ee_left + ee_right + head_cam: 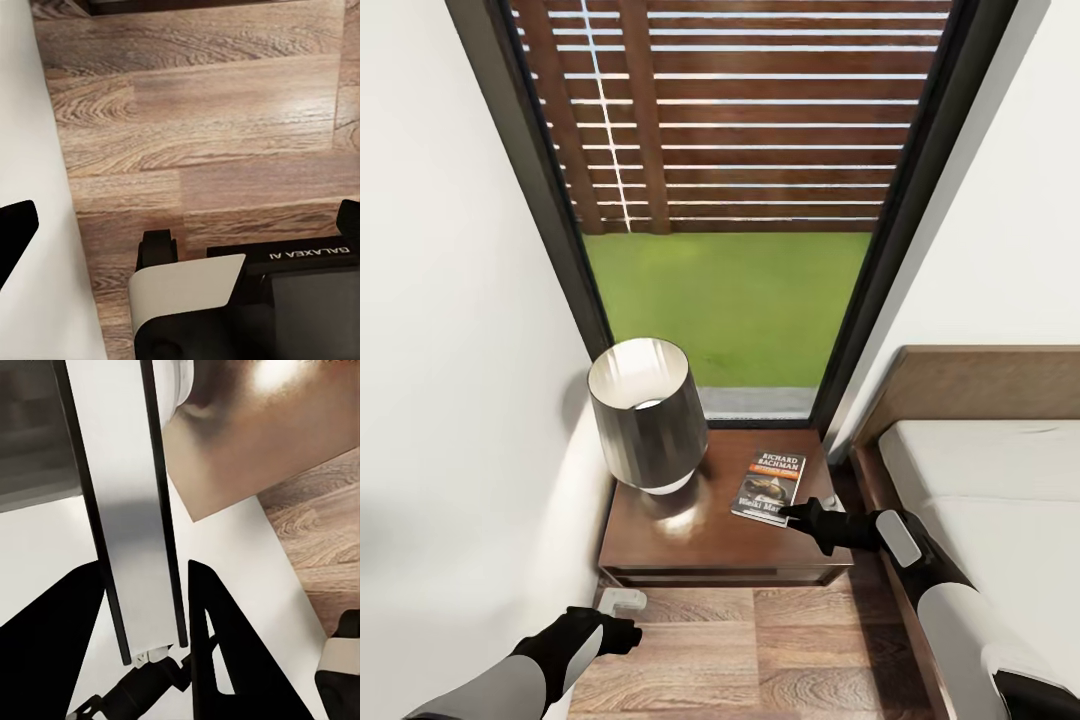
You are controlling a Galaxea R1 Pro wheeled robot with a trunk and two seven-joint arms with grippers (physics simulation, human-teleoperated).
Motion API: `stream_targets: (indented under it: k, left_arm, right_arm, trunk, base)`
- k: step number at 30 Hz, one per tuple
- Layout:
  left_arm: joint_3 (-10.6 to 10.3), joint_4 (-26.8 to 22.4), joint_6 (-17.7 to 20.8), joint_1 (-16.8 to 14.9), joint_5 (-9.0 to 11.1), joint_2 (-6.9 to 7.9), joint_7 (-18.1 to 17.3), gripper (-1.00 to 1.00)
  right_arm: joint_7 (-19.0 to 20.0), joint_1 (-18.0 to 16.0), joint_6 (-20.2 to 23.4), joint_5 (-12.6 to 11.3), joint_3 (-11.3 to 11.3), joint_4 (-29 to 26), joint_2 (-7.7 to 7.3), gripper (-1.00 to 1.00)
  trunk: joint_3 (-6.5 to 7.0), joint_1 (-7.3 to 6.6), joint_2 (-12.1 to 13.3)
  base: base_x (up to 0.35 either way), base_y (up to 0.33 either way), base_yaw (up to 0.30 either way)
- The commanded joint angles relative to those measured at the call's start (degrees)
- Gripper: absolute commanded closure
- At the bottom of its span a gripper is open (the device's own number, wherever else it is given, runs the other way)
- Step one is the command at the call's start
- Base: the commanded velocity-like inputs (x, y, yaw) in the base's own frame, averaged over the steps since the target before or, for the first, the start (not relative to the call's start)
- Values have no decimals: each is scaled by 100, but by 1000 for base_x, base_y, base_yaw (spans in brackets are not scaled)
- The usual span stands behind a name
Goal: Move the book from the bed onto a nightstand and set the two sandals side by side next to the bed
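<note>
- Two black robot hands show in the head view, one on each side, in a narrow spot of the bedroom between a plain white wall (450,300) and the bed.
- The black left gripper (628,634) hangs low over the brown wood plank floor (760,650), close to the white wall. It holds nothing. Its fingers are wide apart.
- A small white fitting shows just in front of that gripper, up by the white wall.
- The small dark brown wooden nightstand (690,540) stands against the tall dark-framed window (730,200), with green grass and brown wooden slats outside.
- A round grey lamp (648,415) with a white inside stands on the left part of the nightstand top.
- The thin dark grey book (769,487) with white letters and an orange band is held by the right gripper above the right part of the nightstand top, apart from the lamp.
- The black right gripper (788,513) is at the near edge of the book. In the right wrist view its two dark fingers (217,652) sit on each side of the book's thin edge, pinching it.
- The big low bed with a light grey mattress (1000,500) and a brown wooden headboard (970,385) is at the far right, beside the nightstand.
</note>
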Motion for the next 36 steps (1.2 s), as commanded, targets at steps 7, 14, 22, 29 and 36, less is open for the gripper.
stream_targets:
  k: [7, 14, 22, 29, 36]
  left_arm:
    - [-49, -10, 32, -5, 46, 4, -1, -100]
    - [-49, -11, 26, -3, 47, 0, -1, -100]
    - [-49, -20, 24, -2, 48, -3, -4, -100]
    - [-49, -25, 23, 0, 48, -2, -2, -100]
    - [-47, -27, 23, 1, 48, 0, -1, -100]
  right_arm:
    - [44, -4, 26, 50, -29, 0, 8, 100]
    - [22, -9, 26, 56, -29, 0, 9, 100]
    - [-285, -98, 25, 38, -52, 6, 7, 100]
    - [-385, -125, 25, 34, -60, 8, 18, 100]
    - [-423, -141, 25, 33, -64, 9, 18, 100]
  trunk:
    - [-77, 89, -166]
    - [-77, 89, -166]
    - [-221, 265, -487]
    - [-239, 287, -527]
    - [-257, 309, -567]
  base:
    - [0, 0, 0]
    - [0, 0, 0]
    - [0, 0, 0]
    - [0, 0, 0]
    - [0, 0, 0]
